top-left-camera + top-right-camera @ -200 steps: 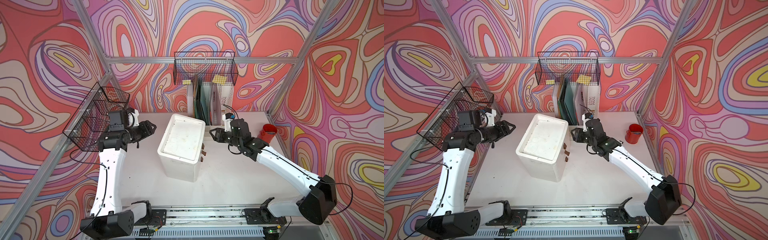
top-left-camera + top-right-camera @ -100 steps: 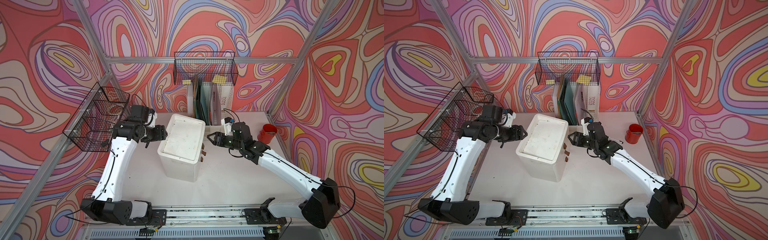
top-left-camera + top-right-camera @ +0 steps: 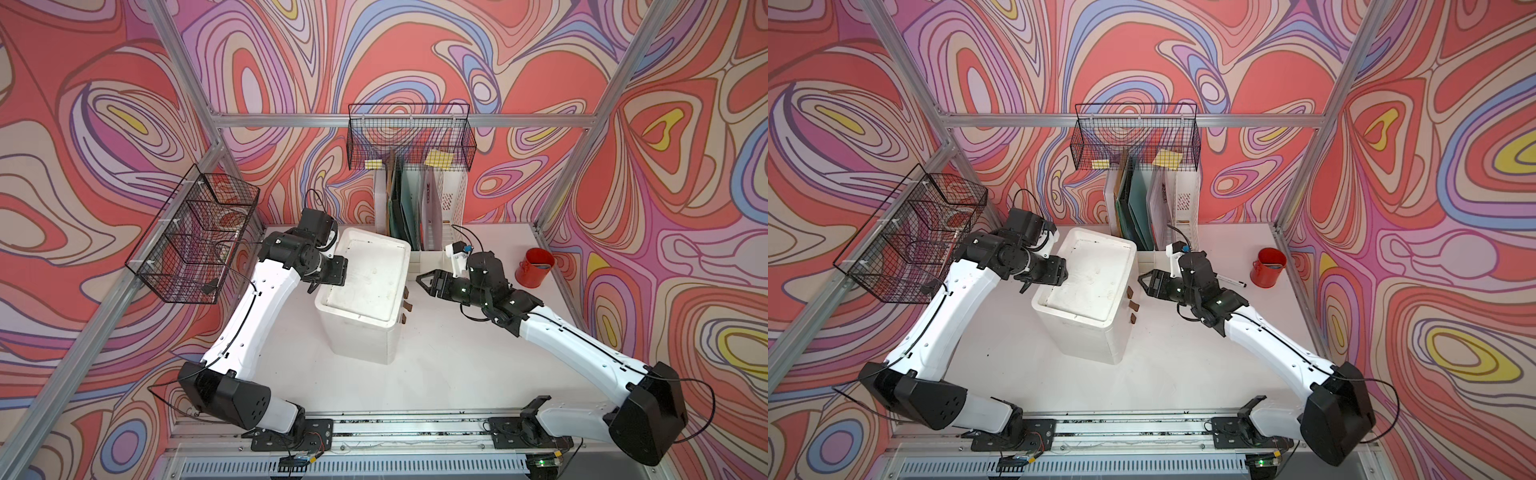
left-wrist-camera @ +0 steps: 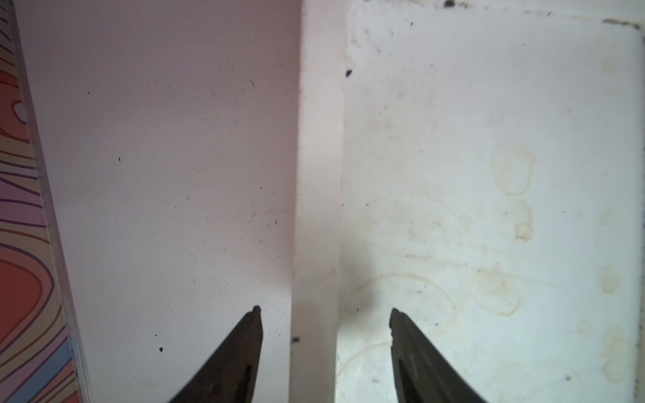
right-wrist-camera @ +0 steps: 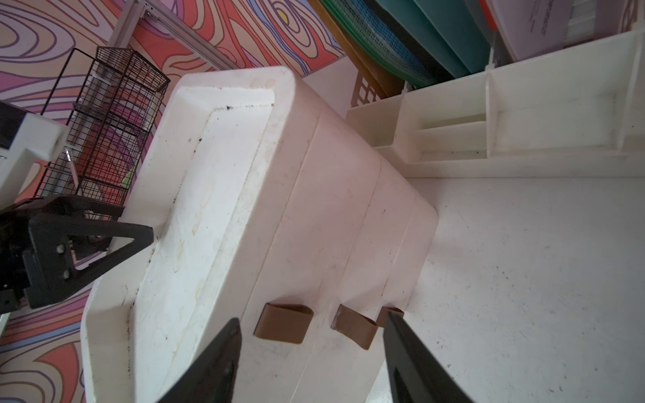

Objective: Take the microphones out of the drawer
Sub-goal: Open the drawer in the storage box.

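1. Left arm (image 3: 253,307), right arm (image 3: 577,345): white link shells, black joint housings.
2. Thin black cables (image 3: 245,320) clipped along the links, loose loops at shoulders.
3. Fingers (image 5: 83,244): black, tapered, triangular cut-out, two screws.
4. White wrist-camera mount (image 3: 455,253) with blue plug; small lit dots (image 3: 464,286) on right wrist, probably LEDs.
5. Black base plates (image 3: 291,432).

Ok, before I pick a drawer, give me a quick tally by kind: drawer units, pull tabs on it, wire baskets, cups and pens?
White drawer unit: 1
Brown pull tabs: 3
Black wire baskets: 2
Red cup: 1
Marker pen: 1
Total: 8
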